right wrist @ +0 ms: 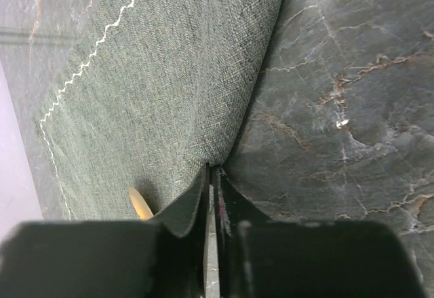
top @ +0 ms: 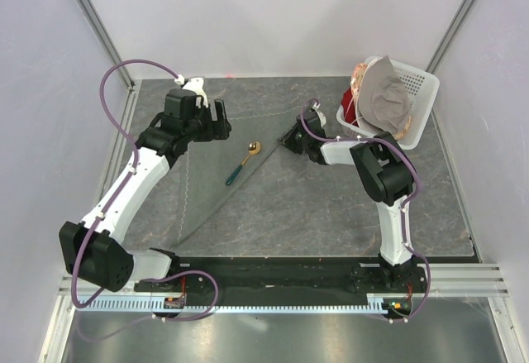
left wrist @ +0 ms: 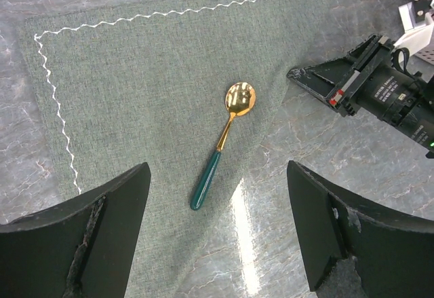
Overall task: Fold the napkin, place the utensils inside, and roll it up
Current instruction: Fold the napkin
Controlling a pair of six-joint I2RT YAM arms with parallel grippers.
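Showing only wrist-side, the right hand (right wrist: 212, 179) apparently pinches the napkin (right wrist: 169, 87).

No readable text, label, brand, number or sign in top view, left wrist view or right wrist view; any print too small or blurred to make out

The dark marbled table (top: 331, 214) bears the grey-green napkin (top: 208, 188) — and, far right, a white basket (top: 426, 90).
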